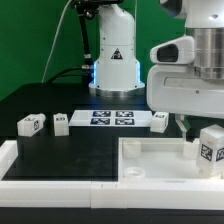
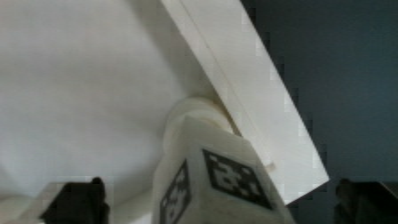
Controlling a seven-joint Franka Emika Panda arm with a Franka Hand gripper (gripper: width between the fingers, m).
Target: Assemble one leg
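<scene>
A leg (image 1: 212,146), a chunky white block with a black-and-white tag, stands at the right corner of the large white tabletop (image 1: 150,160). My gripper (image 1: 192,124) hangs just above and behind it. In the wrist view the same leg (image 2: 222,165) sits between my dark fingertips (image 2: 75,200), with a gap on each side, so the gripper (image 2: 219,205) is open around it and not touching. The tabletop (image 2: 89,90) fills most of that view. Three more legs lie on the black table: two at the exterior view's left (image 1: 30,123) (image 1: 60,122) and one further right (image 1: 160,120).
The marker board (image 1: 112,118) lies flat at the back middle, in front of the robot base (image 1: 115,60). A white rail (image 1: 40,168) runs along the table's front and left edge. A green backdrop stands behind.
</scene>
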